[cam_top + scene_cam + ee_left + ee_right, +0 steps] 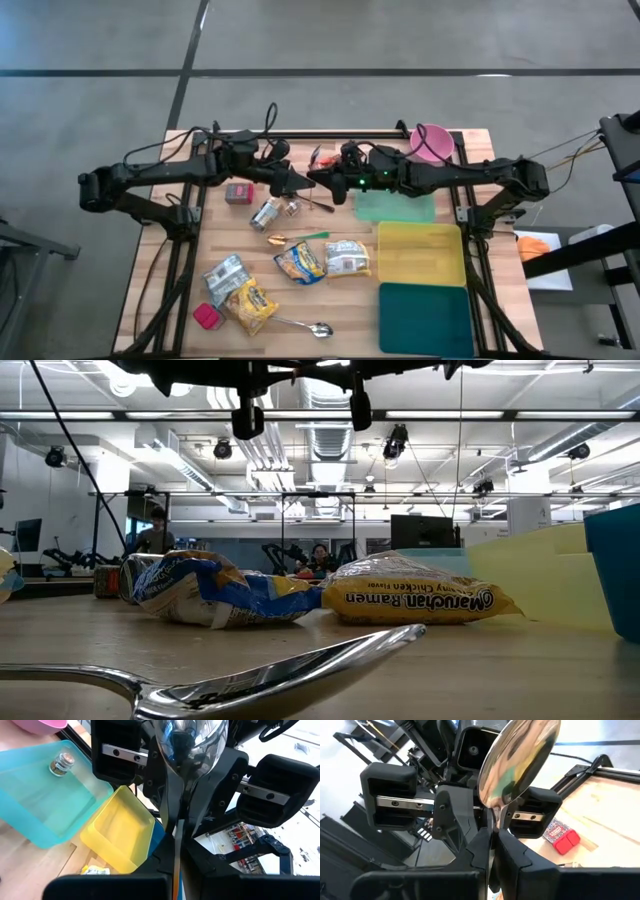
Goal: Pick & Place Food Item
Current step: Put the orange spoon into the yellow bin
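The wooden table is seen with both arms reaching in over its far half, fingertips meeting in mid-air near the centre line.

Three bins are ranged on the right arm's side: a pale green one farthest, a yellow one in the middle and a dark teal one nearest the front edge.

Most of the food is found loose on the boards. A ramen packet lies flat just beside the yellow bin, and a snack bag lies just beside the packet, on its other side.

The left gripper is clenched on the handle of a spoon. The right gripper is clenched on the same handle from the opposite side, so far as both wrist views show. No food is held.

The packet lies below the joined fingertips and toward the front edge. Its long axis is judged to run roughly across the table. The right arm is judged slightly nearer, but a free claw is needed first.
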You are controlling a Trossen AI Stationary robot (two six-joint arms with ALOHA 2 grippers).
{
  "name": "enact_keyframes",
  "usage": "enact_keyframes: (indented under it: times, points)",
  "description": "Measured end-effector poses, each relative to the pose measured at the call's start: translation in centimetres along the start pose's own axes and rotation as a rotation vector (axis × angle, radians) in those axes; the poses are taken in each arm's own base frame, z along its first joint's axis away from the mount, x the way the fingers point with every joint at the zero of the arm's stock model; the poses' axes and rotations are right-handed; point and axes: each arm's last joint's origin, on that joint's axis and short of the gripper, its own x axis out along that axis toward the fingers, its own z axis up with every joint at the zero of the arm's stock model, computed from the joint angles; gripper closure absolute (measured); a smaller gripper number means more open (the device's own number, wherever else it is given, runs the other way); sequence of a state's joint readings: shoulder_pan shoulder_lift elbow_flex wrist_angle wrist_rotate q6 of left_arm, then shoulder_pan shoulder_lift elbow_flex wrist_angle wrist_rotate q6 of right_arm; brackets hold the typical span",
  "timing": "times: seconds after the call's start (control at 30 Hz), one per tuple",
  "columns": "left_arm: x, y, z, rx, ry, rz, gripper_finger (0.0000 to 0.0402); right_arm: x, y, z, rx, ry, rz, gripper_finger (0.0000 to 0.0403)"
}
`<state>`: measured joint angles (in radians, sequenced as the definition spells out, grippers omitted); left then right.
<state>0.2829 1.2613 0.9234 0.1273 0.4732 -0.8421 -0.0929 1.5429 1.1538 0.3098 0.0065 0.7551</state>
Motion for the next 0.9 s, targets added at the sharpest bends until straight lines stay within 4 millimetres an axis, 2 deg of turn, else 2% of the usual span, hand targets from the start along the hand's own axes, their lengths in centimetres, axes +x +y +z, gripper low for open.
enact_keyframes:
  times: [0.13, 0.37, 0.53, 0.73, 0.9]
  points:
    - [0.0, 0.0, 0.0, -0.009, 0.000, 0.001, 0.0380, -0.1, 0.0, 0.0, -0.002, 0.011, 0.000, 0.0390]
    - [0.0, 0.1, 0.0, -0.059, 0.003, 0.006, 0.0282, -0.4, 0.1, -0.1, -0.012, 0.035, -0.011, 0.0392]
    - [0.0, 0.1, -0.1, -0.067, 0.007, 0.011, 0.0231, -1.2, 0.4, 0.3, -0.037, 0.054, -0.026, 0.0392]
    - [0.0, 0.1, -0.1, -0.087, 0.016, 0.009, 0.0186, -3.2, 1.0, 1.0, -0.067, 0.095, -0.062, 0.0392]
    - [-0.1, 0.3, -0.4, -0.106, 0.051, 0.024, 0.0164, -6.2, 1.6, 1.6, -0.087, 0.176, -0.134, 0.0392]
